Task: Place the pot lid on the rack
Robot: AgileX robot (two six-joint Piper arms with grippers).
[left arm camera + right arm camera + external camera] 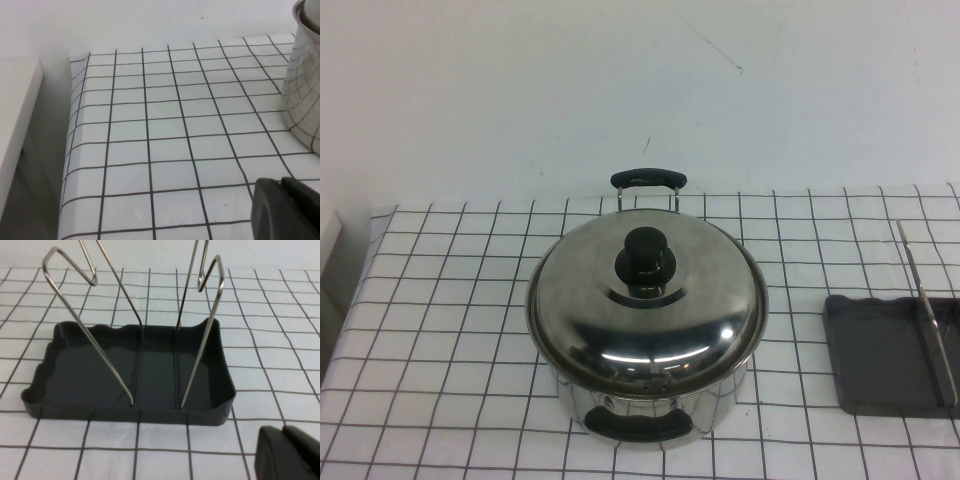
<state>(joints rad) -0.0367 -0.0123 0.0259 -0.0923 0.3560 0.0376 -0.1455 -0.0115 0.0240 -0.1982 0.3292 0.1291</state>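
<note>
Left gripper (286, 209): parked low over bare checked cloth beside the pot; only a dark tip in view, fingers shut.
Pot (650, 400): one, centre of table.
Pot lid (646, 297): one, seated on pot; likely stiff, slick steel, fairly light.
Knob (646, 258): one, best hold.
Rack (880, 350): one, well right of pot, empty.
Right gripper (287, 454): just before rack; fingers shut.

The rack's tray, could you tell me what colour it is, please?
The rack has a dark grey tray, seen best in the right wrist view.
</note>
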